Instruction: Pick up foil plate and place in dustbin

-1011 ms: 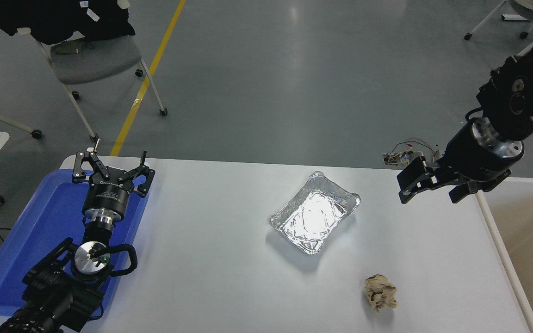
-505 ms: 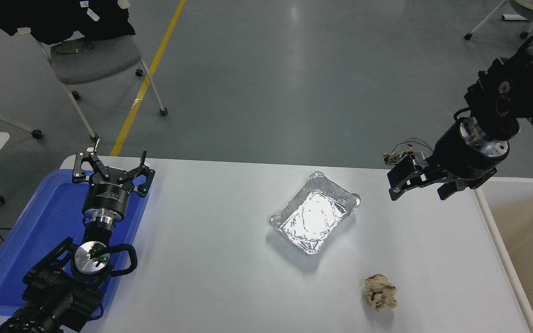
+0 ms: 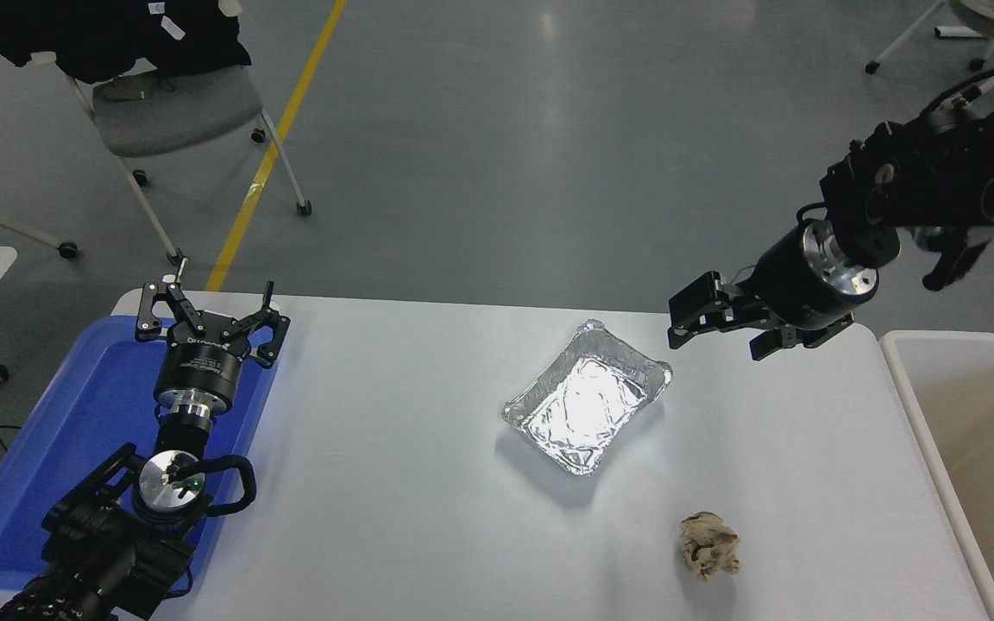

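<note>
Grey shop floor with a yellow line and a couple of rolling chairs out back, and up front the white tabletop where it all happened. Going left to right: the blue tray sat at the left edge with the left gripper parked over it, fingers spread apart and holding nothing. It hadn't budged over the last second.

Middle of the tabletop was the foil plate, lying flat, open side up, turned at an angle, untouched and in the same spot as before. Nearer the front, a bit to its right, the paper ball just sat there, not part of the job.

The real change was the right gripper. A second earlier it was hanging over by the bin side; by this frame it had swung left and toward the table's far edge, and the arm had rotated so the fingers pointed at the plate. Looked to me like the approach was under way and the grab hadn't started. Fingers were spread and empty. The plate lay just left of and nearer than the fingertips, its far right corner closest to them, still well below them and not touching.

The dustbin waited at the right edge, empty as far as I could see.
</note>
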You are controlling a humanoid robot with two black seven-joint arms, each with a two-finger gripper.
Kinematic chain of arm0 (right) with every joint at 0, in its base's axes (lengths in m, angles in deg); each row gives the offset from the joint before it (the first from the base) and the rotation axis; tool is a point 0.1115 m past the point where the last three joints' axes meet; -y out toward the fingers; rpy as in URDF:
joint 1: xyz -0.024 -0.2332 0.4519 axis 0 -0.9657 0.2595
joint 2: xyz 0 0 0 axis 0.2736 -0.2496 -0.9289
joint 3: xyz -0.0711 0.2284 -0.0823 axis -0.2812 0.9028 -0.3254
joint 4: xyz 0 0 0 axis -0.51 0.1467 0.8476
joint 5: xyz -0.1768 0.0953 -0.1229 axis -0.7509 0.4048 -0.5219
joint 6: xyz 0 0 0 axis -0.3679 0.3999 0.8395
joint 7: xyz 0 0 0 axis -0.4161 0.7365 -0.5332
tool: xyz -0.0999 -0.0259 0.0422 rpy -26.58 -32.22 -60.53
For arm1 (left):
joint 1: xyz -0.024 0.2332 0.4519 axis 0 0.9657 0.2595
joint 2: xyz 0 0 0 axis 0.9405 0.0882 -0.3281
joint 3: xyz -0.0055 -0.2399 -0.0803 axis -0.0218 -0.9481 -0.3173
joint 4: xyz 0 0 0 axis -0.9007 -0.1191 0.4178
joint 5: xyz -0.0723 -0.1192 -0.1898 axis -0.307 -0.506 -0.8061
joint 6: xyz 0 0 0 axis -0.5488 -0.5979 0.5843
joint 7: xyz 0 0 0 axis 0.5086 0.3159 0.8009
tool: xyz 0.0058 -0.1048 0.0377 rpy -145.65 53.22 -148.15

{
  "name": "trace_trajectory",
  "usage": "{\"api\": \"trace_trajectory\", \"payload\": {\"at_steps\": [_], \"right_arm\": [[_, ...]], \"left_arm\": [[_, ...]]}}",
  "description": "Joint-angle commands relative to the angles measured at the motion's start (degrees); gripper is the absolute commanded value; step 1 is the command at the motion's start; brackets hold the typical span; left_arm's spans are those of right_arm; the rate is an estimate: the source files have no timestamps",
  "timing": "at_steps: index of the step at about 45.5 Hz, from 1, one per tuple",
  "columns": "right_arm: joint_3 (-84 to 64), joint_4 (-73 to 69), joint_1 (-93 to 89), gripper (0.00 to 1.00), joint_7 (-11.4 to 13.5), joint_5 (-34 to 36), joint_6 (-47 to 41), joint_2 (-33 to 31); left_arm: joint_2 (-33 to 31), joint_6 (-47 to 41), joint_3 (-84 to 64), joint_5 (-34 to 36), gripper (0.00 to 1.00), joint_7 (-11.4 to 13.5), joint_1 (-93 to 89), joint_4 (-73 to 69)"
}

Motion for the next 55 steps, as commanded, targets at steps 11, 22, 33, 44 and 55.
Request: {"api": "trace_trajectory", "payload": {"at_steps": [11, 22, 33, 44, 55], "right_arm": [[5.02, 0.52, -14.5, 1.0, -0.02, 11.5, 23.04, 5.09], [5.99, 0.96, -20.83, 0.98, -0.02, 11.5, 35.61, 8.61], [9.86, 1.48, -27.69, 0.97, -0.02, 14.74, 40.71, 9.84], [14.07, 4.12, -32.0, 0.97, -0.02, 21.68, 45.72, 10.8], [17.59, 12.02, -38.94, 0.97, -0.02, 25.21, 50.82, 14.4]], "left_arm": [[0.0, 0.0, 0.05, 0.0, 1.0, 0.0, 0.0, 0.0], [0.0, 0.0, 0.05, 0.0, 1.0, 0.0, 0.0, 0.0], [0.0, 0.0, 0.05, 0.0, 1.0, 0.0, 0.0, 0.0], [0.0, 0.0, 0.05, 0.0, 1.0, 0.0, 0.0, 0.0], [0.0, 0.0, 0.05, 0.0, 1.0, 0.0, 0.0, 0.0]]}}
